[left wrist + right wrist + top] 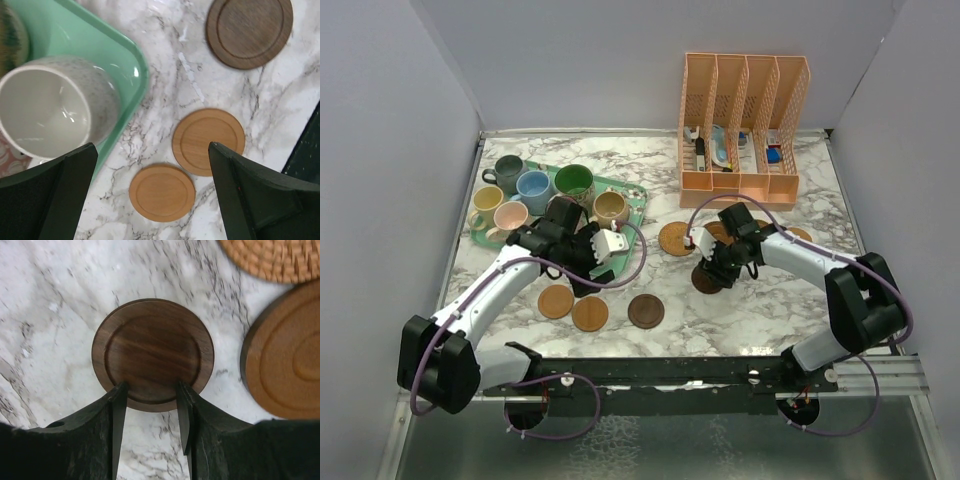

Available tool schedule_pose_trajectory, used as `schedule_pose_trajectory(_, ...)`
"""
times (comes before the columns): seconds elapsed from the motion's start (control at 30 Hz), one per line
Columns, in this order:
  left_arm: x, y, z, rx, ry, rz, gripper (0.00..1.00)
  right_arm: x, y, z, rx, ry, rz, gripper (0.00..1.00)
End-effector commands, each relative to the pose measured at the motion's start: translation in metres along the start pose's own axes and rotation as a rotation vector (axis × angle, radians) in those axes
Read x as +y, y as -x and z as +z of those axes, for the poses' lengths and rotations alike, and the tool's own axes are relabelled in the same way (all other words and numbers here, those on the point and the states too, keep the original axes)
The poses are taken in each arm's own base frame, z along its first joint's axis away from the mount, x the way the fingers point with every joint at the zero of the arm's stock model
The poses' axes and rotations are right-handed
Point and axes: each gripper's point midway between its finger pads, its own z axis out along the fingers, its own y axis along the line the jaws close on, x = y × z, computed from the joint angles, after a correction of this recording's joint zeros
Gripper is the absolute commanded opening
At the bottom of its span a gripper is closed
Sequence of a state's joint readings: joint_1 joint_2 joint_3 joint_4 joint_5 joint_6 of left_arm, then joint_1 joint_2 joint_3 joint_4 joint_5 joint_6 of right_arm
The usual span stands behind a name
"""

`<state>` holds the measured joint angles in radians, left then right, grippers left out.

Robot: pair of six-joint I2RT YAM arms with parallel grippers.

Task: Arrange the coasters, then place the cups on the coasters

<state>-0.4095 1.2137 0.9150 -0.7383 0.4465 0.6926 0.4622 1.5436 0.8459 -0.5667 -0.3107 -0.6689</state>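
Right wrist view shows the right gripper (151, 390) half open, its tips over the six o'clock rim of a dark brown coaster (152, 352) lying flat on the marble table (50, 315); whether they touch it I cannot tell. A ringed coaster (285, 360) lies at three o'clock of it. Over by the tray, the left gripper (152, 147) gapes wide and empty above two tan coasters (208, 141), with the cream cup (50, 110) on the green tray (100, 30) at nine o'clock.
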Motion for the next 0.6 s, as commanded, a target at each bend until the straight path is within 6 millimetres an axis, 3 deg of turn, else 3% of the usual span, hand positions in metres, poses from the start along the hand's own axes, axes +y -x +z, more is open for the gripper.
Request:
schedule_pose_trajectory(0.0, -0.018, -0.016, -0.007, 0.114, -0.041, 0.112, 0.97, 0.013, -0.077, -0.012, 0.239, 0.027, 0.062, 0.44)
schedule_pose_trajectory(0.57, -0.041, 0.026, 0.047, 0.077, -0.119, 0.18, 0.95, -0.018, -0.168, -0.056, 0.337, -0.039, 0.216, 0.41)
